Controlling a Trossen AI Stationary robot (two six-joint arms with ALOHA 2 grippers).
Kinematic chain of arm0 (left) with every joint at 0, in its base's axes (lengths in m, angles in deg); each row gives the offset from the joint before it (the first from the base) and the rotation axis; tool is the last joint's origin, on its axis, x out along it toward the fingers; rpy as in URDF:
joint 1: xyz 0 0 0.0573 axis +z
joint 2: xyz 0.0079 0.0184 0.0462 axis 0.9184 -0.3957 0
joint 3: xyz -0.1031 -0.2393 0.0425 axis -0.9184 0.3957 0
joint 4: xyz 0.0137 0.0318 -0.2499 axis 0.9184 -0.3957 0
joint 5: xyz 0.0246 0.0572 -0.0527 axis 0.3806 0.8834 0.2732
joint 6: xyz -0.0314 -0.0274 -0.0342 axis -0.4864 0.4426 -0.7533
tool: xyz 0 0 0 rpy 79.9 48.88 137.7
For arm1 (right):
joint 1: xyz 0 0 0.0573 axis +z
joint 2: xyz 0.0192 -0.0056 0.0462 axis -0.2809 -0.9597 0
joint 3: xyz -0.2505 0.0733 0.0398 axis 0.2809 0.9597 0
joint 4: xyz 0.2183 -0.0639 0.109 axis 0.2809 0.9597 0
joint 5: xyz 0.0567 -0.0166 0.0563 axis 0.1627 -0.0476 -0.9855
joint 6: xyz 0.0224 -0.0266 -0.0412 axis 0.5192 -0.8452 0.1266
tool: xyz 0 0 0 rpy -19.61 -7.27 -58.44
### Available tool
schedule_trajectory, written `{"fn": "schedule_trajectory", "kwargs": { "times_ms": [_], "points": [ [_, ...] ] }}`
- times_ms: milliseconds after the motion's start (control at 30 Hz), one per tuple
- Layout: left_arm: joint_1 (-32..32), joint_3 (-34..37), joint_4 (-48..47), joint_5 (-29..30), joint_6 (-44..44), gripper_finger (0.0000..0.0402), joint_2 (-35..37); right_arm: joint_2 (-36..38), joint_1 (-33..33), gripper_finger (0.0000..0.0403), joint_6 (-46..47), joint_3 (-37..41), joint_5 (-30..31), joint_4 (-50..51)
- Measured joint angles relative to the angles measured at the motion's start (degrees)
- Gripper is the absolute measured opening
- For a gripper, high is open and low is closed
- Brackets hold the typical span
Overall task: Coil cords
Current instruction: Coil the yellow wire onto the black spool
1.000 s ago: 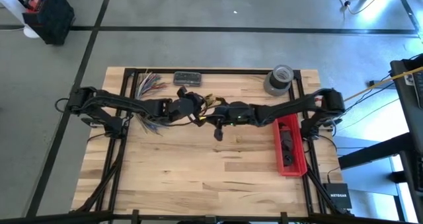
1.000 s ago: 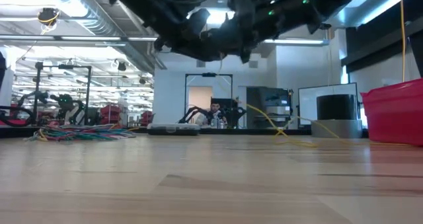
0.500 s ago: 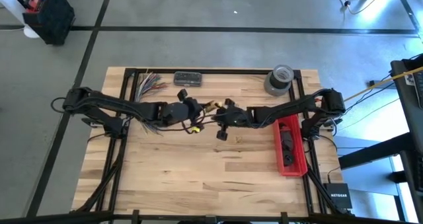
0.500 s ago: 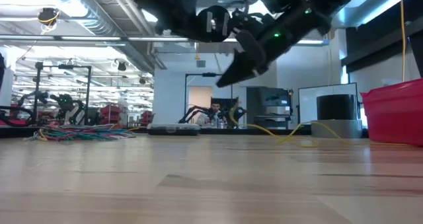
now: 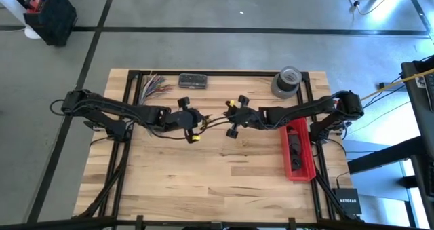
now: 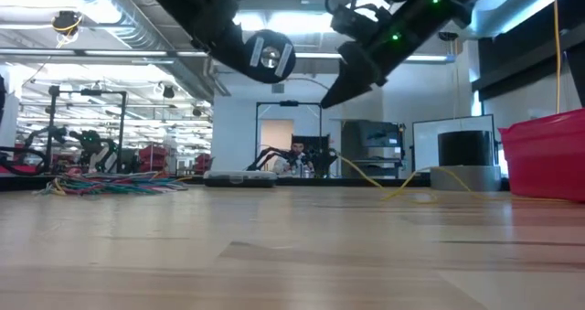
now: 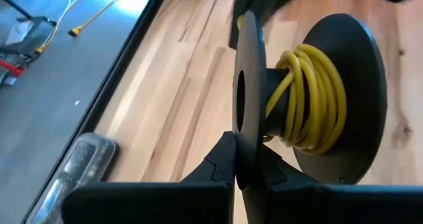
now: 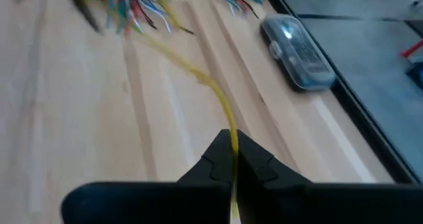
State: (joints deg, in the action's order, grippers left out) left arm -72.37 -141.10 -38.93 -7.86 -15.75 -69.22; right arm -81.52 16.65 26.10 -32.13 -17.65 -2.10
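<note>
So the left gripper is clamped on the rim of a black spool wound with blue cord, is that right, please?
Not quite: the cord wound on the black spool is yellow, not blue, as the left wrist view shows. The left gripper is indeed clamped on the spool's rim.

The cord (image 7: 310,95) is bright yellow, wound on a black spool (image 7: 344,105). The table (image 5: 203,182) is pale wood with darker streaks. The bin (image 5: 297,152) is red — the tape roll (image 5: 286,81) grey, perhaps silver. The wires (image 6: 110,184) are multicoloured.

Robotics lab or workshop, exposed ceiling ducts (image 6: 101,22), equipment racks (image 6: 87,136), concrete floor (image 5: 203,50)
</note>
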Motion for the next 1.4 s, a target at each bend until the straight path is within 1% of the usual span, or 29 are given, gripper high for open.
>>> {"fn": "schedule_trajectory", "kwargs": {
  "times_ms": [67, 167, 233, 267, 367, 433, 500, 567, 633, 733, 800, 867, 1000, 1133, 1200, 1300, 1400],
  "points": [
    [0.18, -0.01, -0.30, 0.00, -0.09, 0.0000, -0.14, -0.11, -0.02, 0.0008, 0.02, 0.00, -1.74, -1.17],
    [0.50, -0.01, -0.38, -0.01, -0.44, 0.0000, -0.14, 0.22, -0.02, 0.0038, -0.67, -0.14, -2.95, -1.11],
    [0.49, -0.01, -1.22, -0.04, -1.28, 0.0000, -0.16, 1.31, 0.09, 0.0065, -1.76, -1.50, -3.37, 4.41],
    [0.51, -0.01, -2.00, -0.02, -1.56, 0.0000, -0.16, 2.23, 0.22, 0.0078, -1.71, -2.79, -4.74, 8.02],
    [0.51, -0.01, -3.33, 0.00, -1.87, 0.0000, -0.16, 5.43, 0.79, 0.0113, -0.17, -6.04, -10.78, 18.90],
    [0.53, -0.01, -3.77, 0.00, -2.23, 0.0000, -0.17, 6.96, 1.51, 0.0131, 0.55, -6.30, -14.16, 23.65],
    [0.53, -0.01, -3.69, 0.00, -2.51, 0.0000, -0.20, 7.69, 2.33, 0.0142, 0.63, -5.01, -14.95, 24.97],
    [0.51, -0.01, -3.67, -0.02, -2.50, 0.0000, -0.20, 7.81, 2.56, 0.0148, 0.68, -2.20, -14.69, 21.78],
    [0.51, -0.01, -3.65, -0.02, -2.51, 0.0000, -0.20, 6.68, 2.93, 0.0149, 1.22, 2.08, -14.61, 14.08],
    [0.51, -0.01, -3.58, 0.02, -2.74, 0.0000, -0.22, 3.25, 3.02, 0.0147, 1.10, 8.69, -14.63, -0.04],
    [0.51, -0.01, -3.44, 0.01, -2.75, 0.0000, -0.22, 0.28, 3.04, 0.0146, 1.20, 11.29, -14.66, -8.57],
    [0.53, -0.01, -3.30, 0.00, -2.75, 0.0000, -0.22, -2.91, 2.95, 0.0145, 1.13, 12.22, -14.66, -13.06],
    [0.53, -0.01, -3.36, 0.00, -2.75, 0.0000, -0.25, -8.92, 2.91, 0.0144, 1.08, 10.84, -14.63, -13.47],
    [0.57, 0.02, -3.19, 0.00, -2.76, 0.0000, -0.25, -13.34, 2.91, 0.0143, 1.06, 8.98, -14.63, -13.60],
    [0.57, 0.02, -3.36, 0.00, -2.75, 0.0000, -0.25, -14.64, 2.91, 0.0136, 1.05, 8.04, -14.61, -13.44],
    [0.57, 0.02, -3.35, 0.00, -2.76, 0.0000, -0.25, -15.81, 2.91, 0.0108, 0.60, 6.91, -14.54, -12.75],
    [0.57, 0.02, -3.29, 0.02, -2.76, 0.0000, -0.25, -15.93, 2.93, 0.0059, 0.13, 6.31, -14.72, -11.55]
  ]
}}
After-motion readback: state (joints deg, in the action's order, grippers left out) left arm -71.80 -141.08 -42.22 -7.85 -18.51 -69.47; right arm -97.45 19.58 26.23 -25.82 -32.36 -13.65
